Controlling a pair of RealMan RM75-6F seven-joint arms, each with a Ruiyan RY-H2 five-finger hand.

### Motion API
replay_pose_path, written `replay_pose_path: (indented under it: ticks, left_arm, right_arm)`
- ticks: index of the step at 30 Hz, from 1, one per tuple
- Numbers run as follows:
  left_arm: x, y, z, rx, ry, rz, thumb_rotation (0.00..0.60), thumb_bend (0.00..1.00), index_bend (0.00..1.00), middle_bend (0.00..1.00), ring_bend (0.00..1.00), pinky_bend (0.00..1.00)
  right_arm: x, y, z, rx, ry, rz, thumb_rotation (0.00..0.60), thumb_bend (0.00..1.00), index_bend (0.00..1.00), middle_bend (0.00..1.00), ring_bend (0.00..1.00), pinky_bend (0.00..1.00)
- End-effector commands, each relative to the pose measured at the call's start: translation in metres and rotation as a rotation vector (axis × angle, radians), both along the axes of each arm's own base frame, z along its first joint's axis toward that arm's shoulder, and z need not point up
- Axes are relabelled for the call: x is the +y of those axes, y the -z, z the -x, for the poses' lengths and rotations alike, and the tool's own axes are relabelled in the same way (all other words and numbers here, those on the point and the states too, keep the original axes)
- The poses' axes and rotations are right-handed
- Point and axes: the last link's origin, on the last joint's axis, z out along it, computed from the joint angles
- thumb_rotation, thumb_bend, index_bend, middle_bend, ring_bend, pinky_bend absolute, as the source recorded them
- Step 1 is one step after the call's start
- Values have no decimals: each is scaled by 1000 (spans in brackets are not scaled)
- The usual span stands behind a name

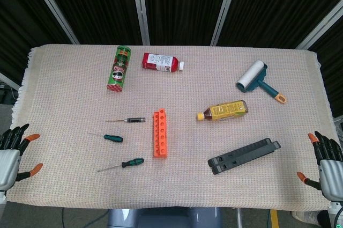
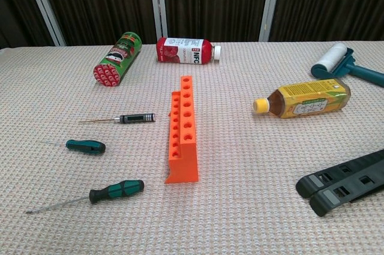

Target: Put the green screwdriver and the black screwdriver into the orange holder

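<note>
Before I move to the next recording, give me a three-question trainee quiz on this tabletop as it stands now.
1. True or false: the orange holder already has a screwdriver standing in it.
2. Which lies nearest the table's front edge? A) black screwdriver B) small teal-handled screwdriver C) green screwdriver
3. Fill in: the left hand and right hand sit at the table's front corners with fingers spread, holding ____.

Key
1. False: all three screwdrivers lie flat on the cloth to the holder's left.
2. C
3. nothing
</note>
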Motion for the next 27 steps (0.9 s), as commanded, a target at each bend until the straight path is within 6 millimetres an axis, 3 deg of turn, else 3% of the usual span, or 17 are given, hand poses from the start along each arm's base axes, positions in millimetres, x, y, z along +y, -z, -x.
replay_pose_path:
  ticks: [1, 8, 17, 21, 27]
  left_arm:
    - [2, 0, 0, 3, 2, -2, 600, 173, 249, 30, 0, 0]
    - [8, 3, -2, 5, 20, 2, 600, 178, 273, 46, 18, 0]
    - [29, 19, -5, -11, 82, 78, 600, 262, 372, 86, 55, 0]
    - [48, 33, -19, -24, 146, 167, 600, 330, 430, 97, 46, 0]
    - [68, 47, -34, -23, 206, 246, 600, 335, 434, 84, 29, 0]
  right_arm:
    - [-1, 1, 0, 0, -1, -3, 600, 0, 0, 0, 0, 0]
    - [-4, 4, 0, 1, 12, -13, 600, 0, 0, 0, 0, 0]
    - [-3, 7, -3, -1, 10, -20, 600, 0, 0, 0, 0, 0]
    - [-1, 6, -3, 0, 10, -15, 600, 0, 0, 0, 0, 0]
    - [2, 5, -4, 3, 10, -11, 600, 0, 0, 0, 0, 0]
